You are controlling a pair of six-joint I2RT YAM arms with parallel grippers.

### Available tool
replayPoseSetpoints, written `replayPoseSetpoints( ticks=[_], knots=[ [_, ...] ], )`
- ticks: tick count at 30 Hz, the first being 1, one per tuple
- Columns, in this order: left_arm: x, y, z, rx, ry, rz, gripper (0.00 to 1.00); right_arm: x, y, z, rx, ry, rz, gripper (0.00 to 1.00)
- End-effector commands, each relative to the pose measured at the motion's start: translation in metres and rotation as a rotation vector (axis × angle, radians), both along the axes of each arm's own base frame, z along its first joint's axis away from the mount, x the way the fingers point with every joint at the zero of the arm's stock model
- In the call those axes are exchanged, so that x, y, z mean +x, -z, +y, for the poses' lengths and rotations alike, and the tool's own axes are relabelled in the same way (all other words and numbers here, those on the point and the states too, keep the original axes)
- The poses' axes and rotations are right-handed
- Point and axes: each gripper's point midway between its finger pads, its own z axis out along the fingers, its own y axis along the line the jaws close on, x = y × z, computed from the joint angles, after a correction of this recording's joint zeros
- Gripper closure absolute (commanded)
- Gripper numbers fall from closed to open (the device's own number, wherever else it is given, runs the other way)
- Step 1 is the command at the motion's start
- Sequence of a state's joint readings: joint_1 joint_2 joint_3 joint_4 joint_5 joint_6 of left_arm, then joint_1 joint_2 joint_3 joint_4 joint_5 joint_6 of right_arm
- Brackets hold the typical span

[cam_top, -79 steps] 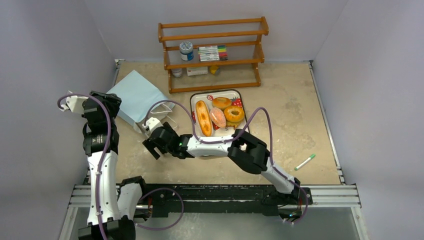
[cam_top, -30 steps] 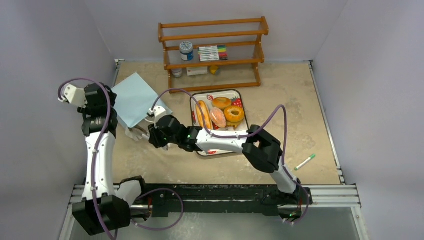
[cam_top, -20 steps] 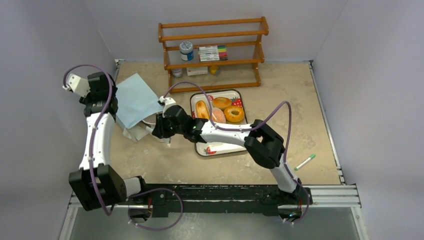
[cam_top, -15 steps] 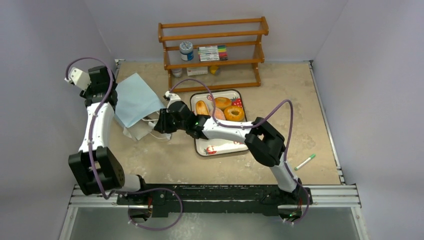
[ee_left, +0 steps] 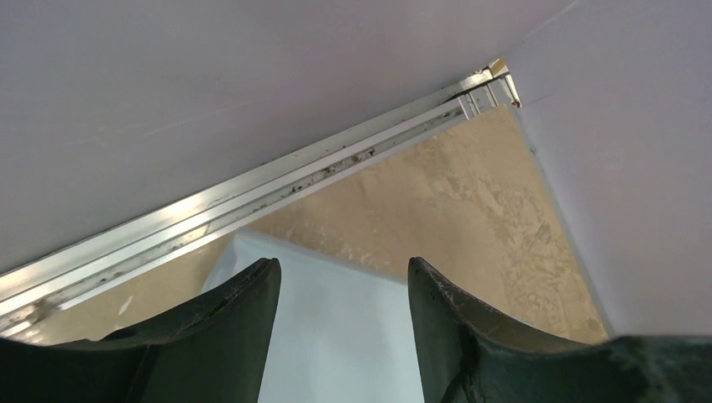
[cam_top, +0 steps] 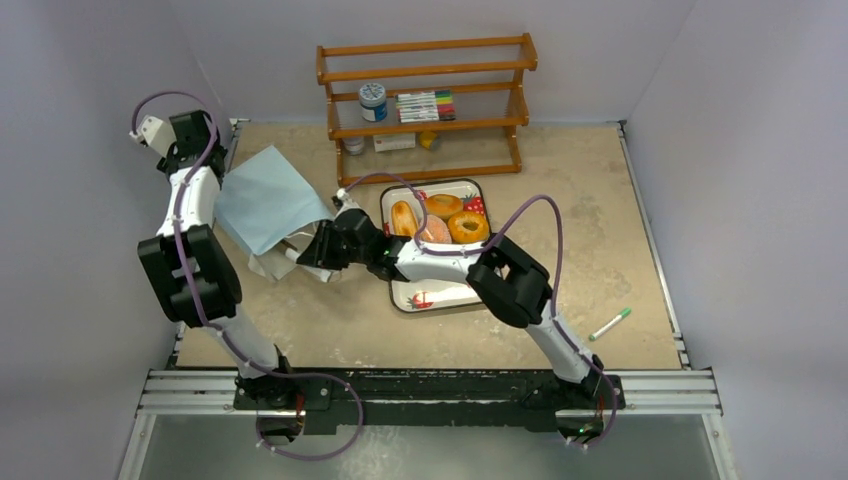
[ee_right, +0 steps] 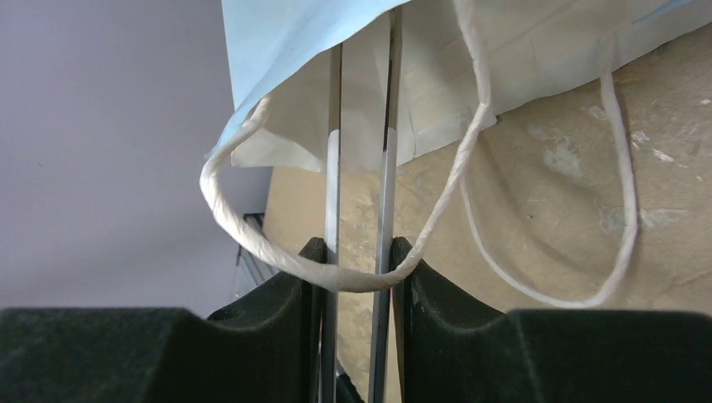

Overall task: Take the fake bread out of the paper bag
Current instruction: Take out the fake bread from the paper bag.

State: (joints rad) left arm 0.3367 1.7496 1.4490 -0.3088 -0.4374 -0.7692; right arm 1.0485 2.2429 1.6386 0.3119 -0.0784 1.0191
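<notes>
1. The fake bread (cam_top: 468, 227) lies outside the bag, on the strawberry-print tray (cam_top: 452, 296) just right of table centre. The pieces seen are a long golden loaf (cam_top: 404, 217), an orange-brown ring, an orange-brown bun without a hole and a pinkish oval partly covered by the right arm.
2. The loaf's long axis runs roughly far to near. Its near end is hidden under the arm.
3. The paper bag (cam_top: 262, 198) lies flat on the table (cam_top: 580, 220), left of the tray. Its long axis runs diagonally. The closed end points to the far-left corner and the white-lined mouth faces near-right, toward the tray. The bag's white inner lining shows at the mouth.
4. The right gripper (cam_top: 300, 252) is at the bag mouth. The two thin blades of a tongs-like tool between its fingers stand close together and parallel. Their tips pass under the blue upper layer, so a grip cannot be confirmed. One white cord handle (ee_right: 252, 243) drapes across both blades.
5. The left gripper (ee_left: 342, 269) hovers over the bag's far-left end, fingers spread apart with nothing between them.
6. No lettering is legible. The label on the blue-lidded jar (cam_top: 372, 101) is too small to read. The jar stands beside a row of markers (cam_top: 424, 105) on the wooden shelf (cam_top: 425, 128).
7. A green pen (cam_top: 609, 324) lies near the right edge of the table.
</notes>
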Motion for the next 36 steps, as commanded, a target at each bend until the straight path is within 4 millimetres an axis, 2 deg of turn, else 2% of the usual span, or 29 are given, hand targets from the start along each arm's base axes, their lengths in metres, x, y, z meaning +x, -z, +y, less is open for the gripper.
replayPoseSetpoints(
  ticks=[1,12,19,28,36],
  knots=[
    [0.027,-0.018,0.014,0.04,0.016,-0.059,0.43,0.014,-0.062,0.021,0.243,0.026,0.025,0.67],
    [0.068,0.012,0.033,0.03,0.021,-0.043,0.43,0.031,-0.053,0.033,0.357,0.064,0.113,0.66],
    [0.08,0.037,0.03,-0.013,0.066,-0.04,0.43,0.043,-0.048,0.029,0.42,0.107,0.166,0.66],
    [0.072,0.05,0.028,-0.034,0.075,-0.019,0.44,0.052,-0.052,0.038,0.461,0.117,0.194,0.65],
    [0.072,0.053,0.026,-0.06,0.074,-0.034,0.45,0.046,-0.04,0.025,0.441,0.14,0.229,0.65]
  ],
)
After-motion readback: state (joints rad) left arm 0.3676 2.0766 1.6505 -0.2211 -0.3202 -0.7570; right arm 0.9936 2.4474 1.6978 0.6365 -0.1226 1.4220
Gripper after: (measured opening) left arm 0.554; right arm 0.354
